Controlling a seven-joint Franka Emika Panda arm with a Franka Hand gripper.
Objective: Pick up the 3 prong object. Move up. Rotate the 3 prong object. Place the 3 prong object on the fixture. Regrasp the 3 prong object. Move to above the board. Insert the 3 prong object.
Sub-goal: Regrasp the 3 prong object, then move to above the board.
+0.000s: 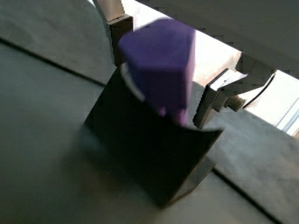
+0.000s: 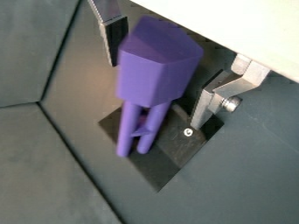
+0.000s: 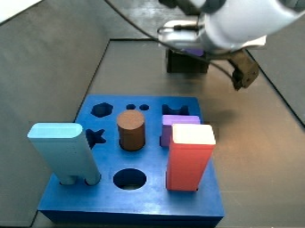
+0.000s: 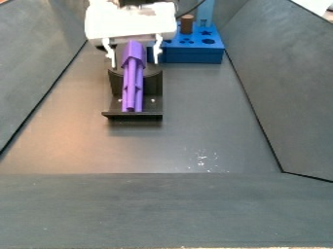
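Note:
The purple 3 prong object leans tilted on the dark fixture, prongs down toward the base plate. In both wrist views the 3 prong object fills the space between my fingers, with the fixture under it. My gripper straddles its thick upper end and is open. A thin gap shows between the peg and one silver finger. In a side view my gripper hangs over the fixture, beyond the blue board.
The board holds a light blue block, a brown cylinder, a red block and a short lilac block. The board stands apart from the fixture. Sloped grey walls enclose the floor.

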